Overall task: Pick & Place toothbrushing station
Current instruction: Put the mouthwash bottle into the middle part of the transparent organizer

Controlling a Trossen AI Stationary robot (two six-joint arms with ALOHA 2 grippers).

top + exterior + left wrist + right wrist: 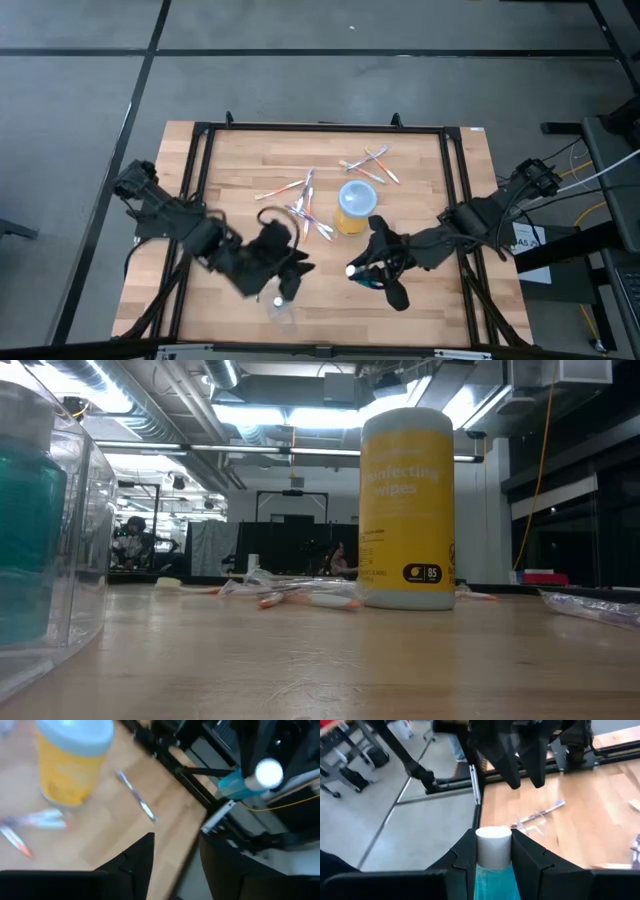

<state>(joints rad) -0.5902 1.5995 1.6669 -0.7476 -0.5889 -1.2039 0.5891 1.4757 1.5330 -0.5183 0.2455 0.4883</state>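
Right gripper (492, 851) clamps a teal tube (492, 870); left gripper (175, 865) gapes empty.

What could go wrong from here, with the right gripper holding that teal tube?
1. The right gripper pinches the teal tube near its white cap, so it could pivot or slip.
2. The left gripper hangs open close by; the arms may collide.
3. The yellow wipes tub stands just beyond and could be knocked over among the toothbrushes.
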